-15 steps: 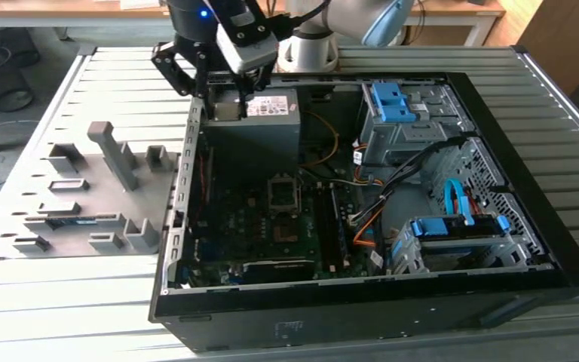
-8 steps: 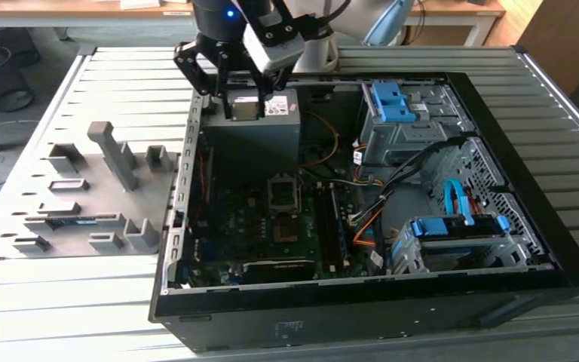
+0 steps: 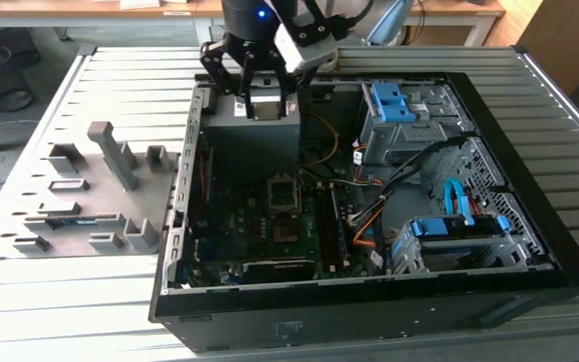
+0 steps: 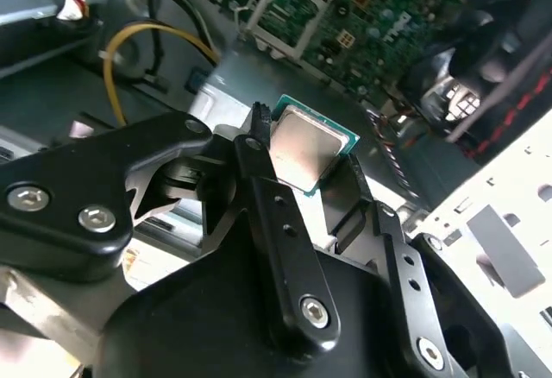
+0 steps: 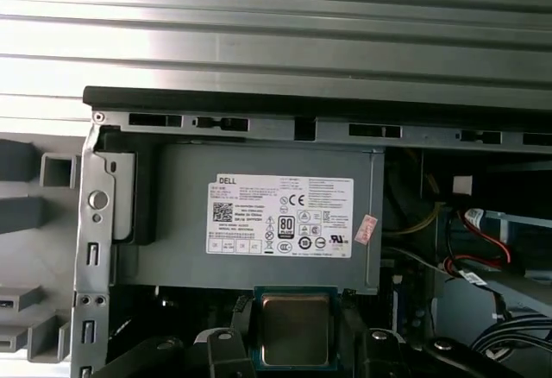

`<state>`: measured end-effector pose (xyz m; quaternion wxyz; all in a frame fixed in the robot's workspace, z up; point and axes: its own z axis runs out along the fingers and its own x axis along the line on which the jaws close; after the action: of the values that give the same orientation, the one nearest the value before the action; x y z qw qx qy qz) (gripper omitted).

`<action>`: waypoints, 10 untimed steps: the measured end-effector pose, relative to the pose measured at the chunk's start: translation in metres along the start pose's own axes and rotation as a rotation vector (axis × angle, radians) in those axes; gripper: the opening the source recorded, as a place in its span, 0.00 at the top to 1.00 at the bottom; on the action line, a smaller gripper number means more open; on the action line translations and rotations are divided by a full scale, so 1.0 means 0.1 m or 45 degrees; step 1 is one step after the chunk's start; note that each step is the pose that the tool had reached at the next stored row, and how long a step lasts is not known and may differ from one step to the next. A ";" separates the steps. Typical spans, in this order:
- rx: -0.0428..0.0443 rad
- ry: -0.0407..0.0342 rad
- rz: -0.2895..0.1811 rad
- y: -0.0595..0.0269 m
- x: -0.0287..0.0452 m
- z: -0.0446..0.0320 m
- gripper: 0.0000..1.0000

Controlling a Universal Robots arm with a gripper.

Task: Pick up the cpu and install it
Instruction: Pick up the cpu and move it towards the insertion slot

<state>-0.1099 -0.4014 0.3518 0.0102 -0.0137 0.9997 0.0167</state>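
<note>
The cpu (image 4: 306, 145) is a small square chip with a dull silver top and a green rim. It is pinched by two opposite edges between the black fingers (image 4: 259, 162) of my gripper (image 4: 307, 159), which is shut on it. In the exterior view the gripper (image 3: 266, 104) hangs with the cpu (image 3: 266, 108) over the back of the open computer case (image 3: 370, 294), above the grey power-supply box (image 3: 254, 139). The first wrist view shows the cpu (image 5: 296, 328) just in front of that labelled box (image 5: 181, 214). The open motherboard socket (image 3: 283, 193) lies nearer the case's middle, apart from the gripper.
Grey plastic fixture blocks (image 3: 88, 200) stand on the slatted table (image 3: 68, 302) at the exterior view's left of the case. Blue-latched drive cages (image 3: 400, 105) and loose cables (image 3: 370, 219) are in the case's other half. A yellow cable (image 4: 129, 46) loops near the power supply.
</note>
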 end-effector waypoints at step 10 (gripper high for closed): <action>0.000 0.0009 0.000 -0.008 -0.304 0.009 0.53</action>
<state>-0.0795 -0.4014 0.3515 0.0098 -0.0137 0.9997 0.0167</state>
